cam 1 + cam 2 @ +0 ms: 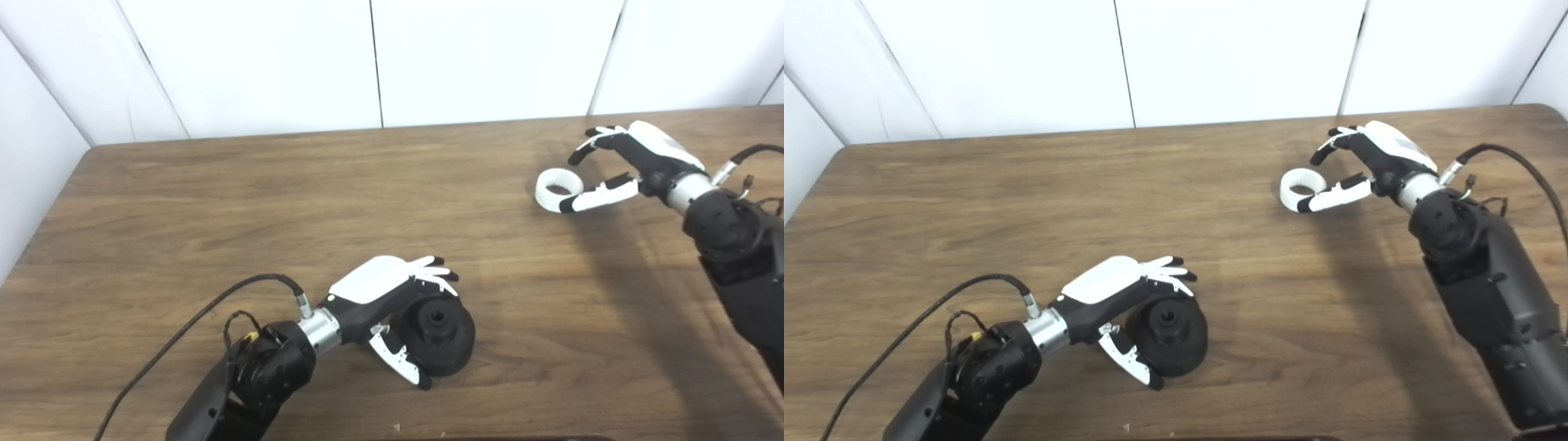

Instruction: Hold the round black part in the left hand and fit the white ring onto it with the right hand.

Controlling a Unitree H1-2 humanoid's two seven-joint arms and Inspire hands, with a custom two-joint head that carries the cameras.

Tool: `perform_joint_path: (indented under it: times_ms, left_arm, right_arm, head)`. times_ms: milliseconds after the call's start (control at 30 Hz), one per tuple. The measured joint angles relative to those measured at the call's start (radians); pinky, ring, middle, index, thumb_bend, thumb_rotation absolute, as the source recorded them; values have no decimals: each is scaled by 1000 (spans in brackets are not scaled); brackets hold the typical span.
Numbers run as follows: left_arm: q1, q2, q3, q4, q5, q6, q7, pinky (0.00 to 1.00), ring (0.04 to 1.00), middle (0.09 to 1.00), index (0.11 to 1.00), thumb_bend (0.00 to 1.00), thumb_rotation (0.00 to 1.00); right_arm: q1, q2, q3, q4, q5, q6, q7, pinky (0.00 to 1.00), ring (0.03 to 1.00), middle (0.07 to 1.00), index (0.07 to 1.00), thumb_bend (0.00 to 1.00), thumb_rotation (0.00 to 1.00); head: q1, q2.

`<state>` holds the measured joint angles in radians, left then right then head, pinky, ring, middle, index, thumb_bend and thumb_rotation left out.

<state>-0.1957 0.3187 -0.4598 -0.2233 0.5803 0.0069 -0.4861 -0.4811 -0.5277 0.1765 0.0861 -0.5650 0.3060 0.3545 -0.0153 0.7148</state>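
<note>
The round black part rests low on the table near the front, tilted, its holed face turned up toward the cameras. My left hand wraps it: the fingers lie over its top and the thumb presses its near side. The white ring lies flat on the table at the far right. My right hand is open just right of the ring, with its thumb tip at the ring's near edge and its fingers raised above and behind the ring, not closed on it.
The wooden table ends at a white panelled wall at the back. A black cable runs from my left wrist toward the front left. Another cable loops off my right wrist.
</note>
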Motion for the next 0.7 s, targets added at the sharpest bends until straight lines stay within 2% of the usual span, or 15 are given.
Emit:
perform_joint_path:
  times_ms: [367,700]
  left_arm:
    - [0,3,2,-1,-1,-2,-3,918,981,908,645,881,188]
    - [3,7,3,-3,-2,-5,-4,917,976,905,653,886,209]
  right_arm:
    - [-29,29,4,132,13,-52,-65,943,1000,948,686,1000,410]
    - [-46,30,0,183,35,-58,-101,948,1000,947,693,997,401]
  head:
    - [6,0]
    - [6,0]
